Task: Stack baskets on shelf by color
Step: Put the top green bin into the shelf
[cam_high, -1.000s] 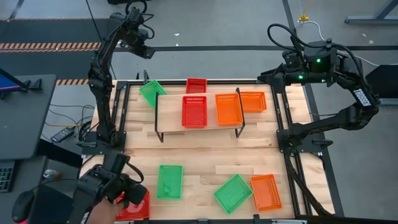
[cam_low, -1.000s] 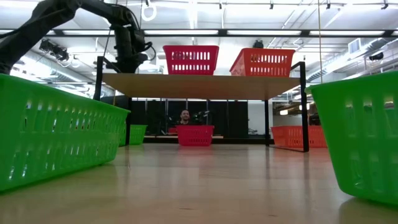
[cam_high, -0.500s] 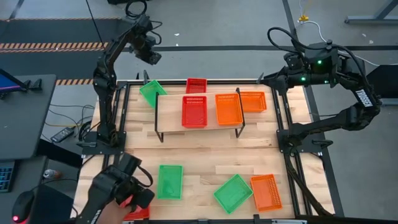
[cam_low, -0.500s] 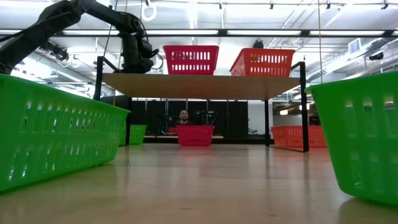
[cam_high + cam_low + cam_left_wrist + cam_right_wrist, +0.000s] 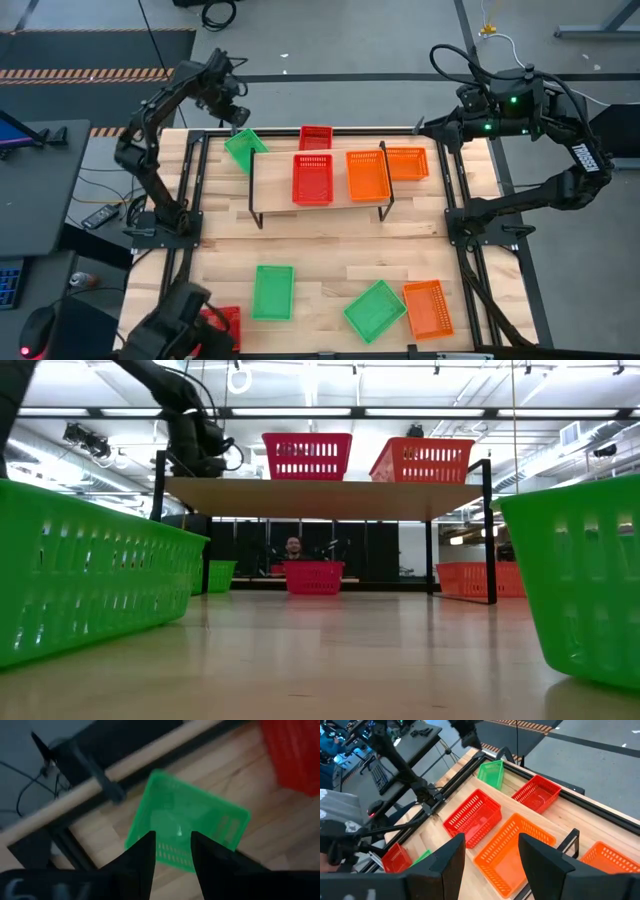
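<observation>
Left tool [image 5: 171, 851], open and empty, hovers above the far-left green basket [image 5: 244, 148]; right tool [image 5: 490, 855] waits open at far right.

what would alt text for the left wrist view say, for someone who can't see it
The left gripper hangs open above a green basket that lies on the slatted wooden tabletop, near its black-framed edge. Its two dark fingers frame the basket's near wall, with nothing held between them. Part of a red basket shows at one corner.
</observation>
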`<state>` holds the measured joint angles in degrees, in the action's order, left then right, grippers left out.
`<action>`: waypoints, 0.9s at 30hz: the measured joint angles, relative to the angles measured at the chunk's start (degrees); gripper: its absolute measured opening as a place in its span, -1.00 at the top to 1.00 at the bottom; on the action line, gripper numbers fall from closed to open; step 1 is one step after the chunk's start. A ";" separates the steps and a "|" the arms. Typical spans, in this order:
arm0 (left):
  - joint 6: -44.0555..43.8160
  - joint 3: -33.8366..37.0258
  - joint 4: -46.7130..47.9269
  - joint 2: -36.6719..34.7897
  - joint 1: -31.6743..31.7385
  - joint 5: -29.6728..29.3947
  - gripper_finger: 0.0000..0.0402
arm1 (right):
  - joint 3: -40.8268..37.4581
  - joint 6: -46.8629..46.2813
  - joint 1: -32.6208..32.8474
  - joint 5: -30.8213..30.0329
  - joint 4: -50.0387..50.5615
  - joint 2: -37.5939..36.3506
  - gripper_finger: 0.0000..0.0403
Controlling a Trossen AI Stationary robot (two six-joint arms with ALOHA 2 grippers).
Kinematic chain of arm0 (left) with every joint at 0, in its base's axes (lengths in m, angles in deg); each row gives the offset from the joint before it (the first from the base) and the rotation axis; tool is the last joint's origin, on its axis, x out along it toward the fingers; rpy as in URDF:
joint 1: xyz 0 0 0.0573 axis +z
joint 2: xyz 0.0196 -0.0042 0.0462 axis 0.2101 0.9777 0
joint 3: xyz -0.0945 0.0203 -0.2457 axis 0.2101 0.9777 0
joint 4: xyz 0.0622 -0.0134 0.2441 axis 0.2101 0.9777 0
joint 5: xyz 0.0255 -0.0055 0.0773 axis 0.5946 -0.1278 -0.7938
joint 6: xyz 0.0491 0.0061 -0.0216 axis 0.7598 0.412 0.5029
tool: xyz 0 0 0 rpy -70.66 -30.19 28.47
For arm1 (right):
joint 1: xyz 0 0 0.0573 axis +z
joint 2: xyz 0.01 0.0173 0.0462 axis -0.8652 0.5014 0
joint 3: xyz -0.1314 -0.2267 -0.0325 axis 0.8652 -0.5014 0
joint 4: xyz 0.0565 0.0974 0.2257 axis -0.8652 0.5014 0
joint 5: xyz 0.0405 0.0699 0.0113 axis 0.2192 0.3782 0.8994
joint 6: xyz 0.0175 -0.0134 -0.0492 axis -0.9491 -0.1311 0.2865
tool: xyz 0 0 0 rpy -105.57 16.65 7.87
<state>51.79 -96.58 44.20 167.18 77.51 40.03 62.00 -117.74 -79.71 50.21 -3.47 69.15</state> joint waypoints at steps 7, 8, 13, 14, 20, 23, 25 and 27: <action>-1.18 9.80 -1.33 -4.00 -0.42 -0.09 0.31 | 0.00 2.32 -1.26 -0.01 -0.02 0.01 0.05; -1.22 10.37 -1.53 -4.18 -0.68 -0.22 0.31 | 0.00 2.32 -1.30 -0.01 -0.04 0.01 0.05; -0.73 11.36 -2.67 -4.68 -1.40 -0.90 0.28 | 0.00 1.02 -1.30 1.12 -0.04 0.01 0.05; -0.46 11.37 -3.09 -4.68 -1.53 -1.16 0.28 | 0.00 0.74 -1.30 1.73 -0.03 0.03 0.05; 0.98 11.35 -5.46 -4.11 -2.35 -1.64 0.29 | 0.00 -0.49 -1.30 4.63 -0.02 0.03 0.05; 0.93 11.37 -5.47 -3.02 -2.39 -1.68 0.26 | 0.00 -0.51 -1.30 4.78 0.11 0.03 0.05; 0.44 11.35 -5.60 -2.25 -2.38 -1.70 0.23 | 0.00 -0.71 -1.29 5.06 0.51 0.04 0.05; 0.51 11.37 -5.73 -1.58 -2.56 -1.57 0.21 | 0.00 -0.96 -1.30 5.48 1.23 0.05 0.05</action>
<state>52.30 -85.20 38.46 165.60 74.95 38.46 62.00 -118.70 -81.01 55.69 -2.24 69.20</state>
